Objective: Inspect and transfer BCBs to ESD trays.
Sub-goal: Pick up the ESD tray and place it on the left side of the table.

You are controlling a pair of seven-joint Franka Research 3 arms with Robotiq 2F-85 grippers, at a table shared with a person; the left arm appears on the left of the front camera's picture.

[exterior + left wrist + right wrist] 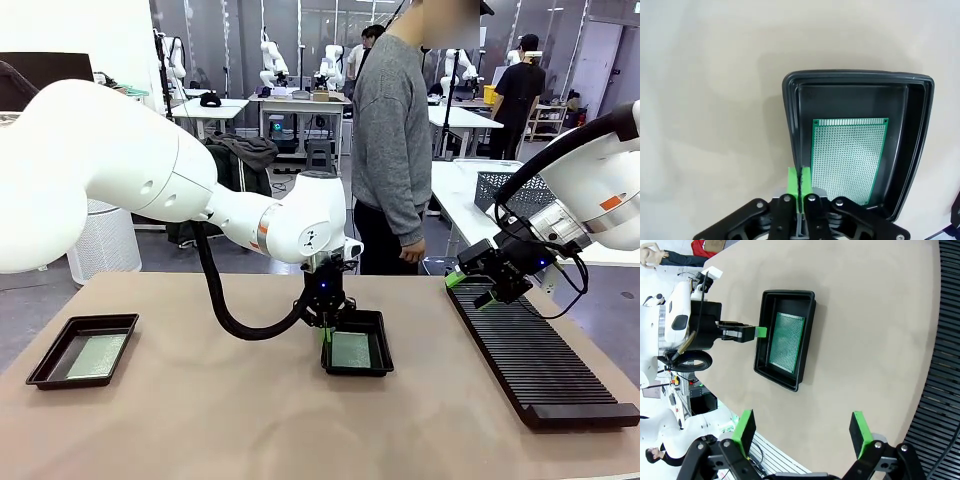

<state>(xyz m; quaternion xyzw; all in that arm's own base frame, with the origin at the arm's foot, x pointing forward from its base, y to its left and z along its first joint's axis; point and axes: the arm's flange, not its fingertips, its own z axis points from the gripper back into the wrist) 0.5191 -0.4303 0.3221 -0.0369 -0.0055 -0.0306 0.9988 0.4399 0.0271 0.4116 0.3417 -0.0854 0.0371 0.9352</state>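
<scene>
Currently left hand (800,182) was pinched together on the left rim of the middle ESD tray (377,366), one BCB (849,157) lying flat inside. Second tray (48,369) sat at the table's (200,420) left with another BCB (96,355) in it. Right hand (802,432) hung apart above the black slotted rack (535,365), holding nothing.

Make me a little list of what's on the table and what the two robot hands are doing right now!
left gripper: shut, pinching the rim of the middle tray
middle tray: black, one green board lying flat inside
left tray: black, near the table's left edge, another green board inside
right gripper: open, holding nothing, above the rack's far end
rack: long, black, ribbed, on the right side
person: standing at the far side
</scene>
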